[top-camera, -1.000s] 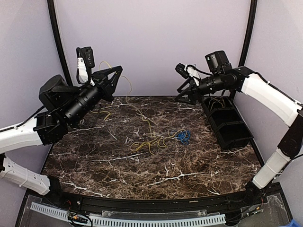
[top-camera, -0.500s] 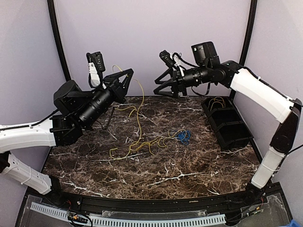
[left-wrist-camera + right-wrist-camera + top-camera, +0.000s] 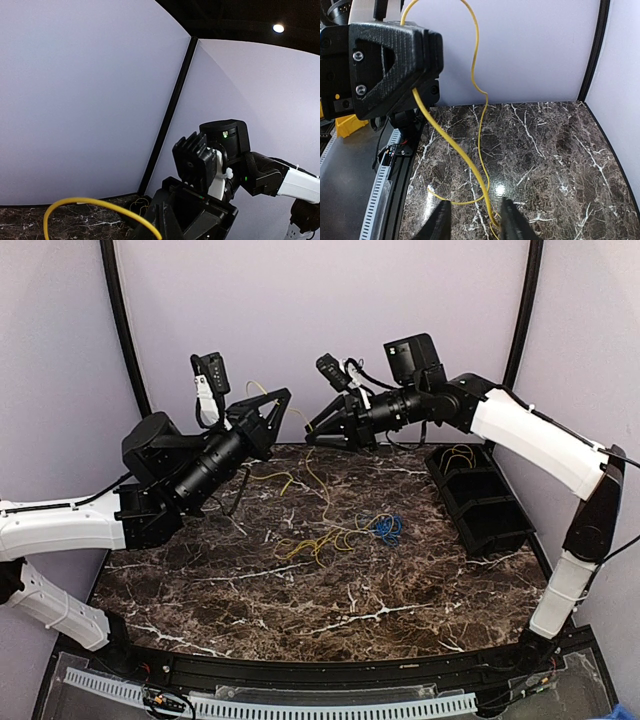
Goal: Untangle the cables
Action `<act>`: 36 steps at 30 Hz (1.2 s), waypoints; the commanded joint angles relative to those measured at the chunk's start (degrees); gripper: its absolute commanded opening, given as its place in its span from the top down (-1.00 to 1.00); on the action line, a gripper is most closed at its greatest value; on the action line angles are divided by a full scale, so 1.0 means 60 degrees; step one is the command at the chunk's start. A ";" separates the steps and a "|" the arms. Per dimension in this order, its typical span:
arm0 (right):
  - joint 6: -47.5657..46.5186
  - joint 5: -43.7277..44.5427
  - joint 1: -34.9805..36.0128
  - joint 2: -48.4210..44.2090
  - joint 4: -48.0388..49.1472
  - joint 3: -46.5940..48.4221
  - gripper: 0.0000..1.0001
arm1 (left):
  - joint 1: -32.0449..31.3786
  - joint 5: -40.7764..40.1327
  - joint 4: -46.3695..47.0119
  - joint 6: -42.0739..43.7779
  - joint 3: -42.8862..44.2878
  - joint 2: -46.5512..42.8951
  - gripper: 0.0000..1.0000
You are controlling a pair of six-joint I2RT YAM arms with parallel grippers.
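Yellow cable (image 3: 318, 475) held high, both grippers on hand

Upper middle: left gripper (image 3: 283, 400) clamped on it; the strand trails down to the yellow tangle mid-surface (image 3: 400, 590). The right gripper (image 3: 318, 432), jaws apart, straddles it. I'd pinch low, then pull apart slowly.
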 commanded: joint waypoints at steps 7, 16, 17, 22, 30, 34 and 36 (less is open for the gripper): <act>0.0143 0.0572 0.0059 -0.0104 0.0422 0.0399 1.00 | 0.0023 -0.0024 0.0324 -0.0356 -0.0262 -0.0205 1.00; -0.0226 0.1952 -0.1597 -0.0322 0.0192 0.1050 1.00 | 0.0026 -0.0408 -0.0987 -0.1343 -0.1532 -0.0786 -0.15; -0.0248 0.2005 -0.1886 -0.0311 0.0176 0.1126 1.00 | 0.0024 -0.0286 -0.1129 -0.1380 -0.1764 -0.0832 -0.16; -0.0480 0.2430 -0.3358 -0.0207 0.0258 0.1095 1.00 | 0.0023 0.0407 -0.1557 -0.1609 -0.2385 -0.1199 -0.19; -0.0585 0.2833 -0.5667 0.0497 0.0604 0.1215 1.00 | 0.0025 -0.0023 -0.1622 -0.1859 -0.3008 -0.1588 -0.18; -0.0377 0.2561 -0.6781 0.0878 0.0768 0.1398 1.00 | 0.0028 -0.0108 -0.1601 -0.1896 -0.3097 -0.1537 -0.18; -0.0216 0.2316 -0.7354 0.1108 0.0773 0.1532 1.00 | 0.0032 -0.0165 -0.1601 -0.1911 -0.3120 -0.1512 -0.18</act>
